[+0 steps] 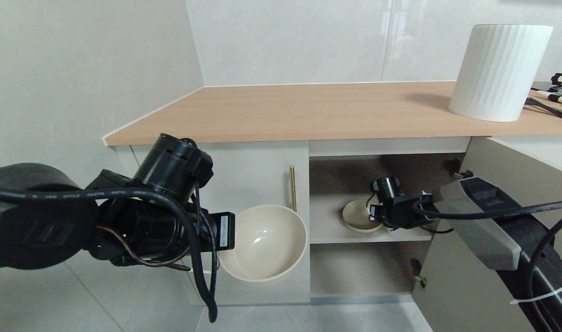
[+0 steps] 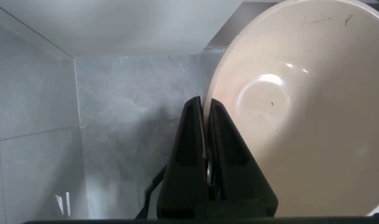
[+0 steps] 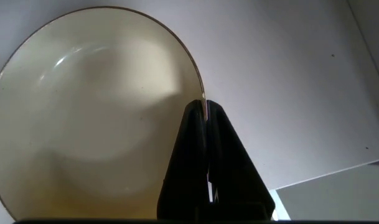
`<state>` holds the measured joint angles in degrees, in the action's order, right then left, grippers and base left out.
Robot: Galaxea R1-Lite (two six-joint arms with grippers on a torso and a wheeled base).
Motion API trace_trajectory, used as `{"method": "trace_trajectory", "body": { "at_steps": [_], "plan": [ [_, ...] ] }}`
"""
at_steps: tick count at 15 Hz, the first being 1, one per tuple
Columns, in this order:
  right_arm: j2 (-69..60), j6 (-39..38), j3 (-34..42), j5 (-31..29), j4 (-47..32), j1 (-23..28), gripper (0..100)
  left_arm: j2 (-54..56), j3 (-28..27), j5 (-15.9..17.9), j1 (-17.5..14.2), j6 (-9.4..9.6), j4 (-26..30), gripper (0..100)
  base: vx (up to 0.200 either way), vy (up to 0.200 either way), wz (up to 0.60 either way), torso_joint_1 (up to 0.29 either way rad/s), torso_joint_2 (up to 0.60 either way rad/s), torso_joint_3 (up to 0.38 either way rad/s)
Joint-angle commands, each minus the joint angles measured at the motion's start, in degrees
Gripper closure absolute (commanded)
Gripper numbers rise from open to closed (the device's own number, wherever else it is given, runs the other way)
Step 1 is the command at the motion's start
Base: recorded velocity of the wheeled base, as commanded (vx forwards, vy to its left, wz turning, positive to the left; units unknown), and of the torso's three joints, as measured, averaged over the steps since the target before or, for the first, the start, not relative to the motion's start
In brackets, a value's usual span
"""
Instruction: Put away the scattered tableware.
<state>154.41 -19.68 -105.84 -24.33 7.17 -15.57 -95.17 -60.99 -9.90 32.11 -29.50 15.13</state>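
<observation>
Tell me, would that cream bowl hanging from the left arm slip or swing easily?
The bowl holds its shape while gripped tilted by one rim pinch, so it is probably stiff and fairly light. Glossy highlights suggest a slippery surface. The left gripper clamps only a thin edge, so a jolt might pivot it.

— Where's there room to get into that cabinet (image 1: 382,147)?
— Through the right half: the bottom compartment (image 1: 355,269) lies open to the front. On the shelf (image 1: 325,228) above, the right end effector (image 3: 205,112) and its shallow bowl (image 1: 355,216) fill the middle.
— And the left half?
— A shut door (image 1: 258,180), and the left end effector (image 2: 206,109) holds a big bowl (image 1: 267,242) right before it. The swung-out door (image 1: 451,286) walls off the right.
</observation>
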Motion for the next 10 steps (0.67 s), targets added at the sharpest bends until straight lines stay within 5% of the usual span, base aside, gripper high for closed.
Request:
{"method": "trace_trajectory", "body": {
  "at_steps": [1,4,5,10],
  "plan": [
    [0.02,-0.01,-0.25,-0.01,0.04,-0.08,100,-0.1,-0.01,-0.03,-0.03,-0.03,-0.01,100,0.0,0.0,0.0,0.0,0.0,0.0],
    [-0.07,-0.01,-0.16,-0.01,-0.22,-0.08,100,-0.1,-0.01,-0.03,0.06,-0.03,-0.01,100,0.0,0.0,0.0,0.0,0.0,0.0],
    [-0.07,-0.01,-0.07,0.07,-0.31,-0.08,0,-0.1,-0.01,-0.03,-0.03,-0.03,-0.01,100,0.0,0.0,0.0,0.0,0.0,0.0],
    [-0.86,-0.98,0.28,0.07,-0.31,-0.08,0,-0.1,-0.09,-0.03,-0.03,-0.03,-0.1,100,0.0,0.0,0.0,0.0,0.0,0.0]
  ]
}}
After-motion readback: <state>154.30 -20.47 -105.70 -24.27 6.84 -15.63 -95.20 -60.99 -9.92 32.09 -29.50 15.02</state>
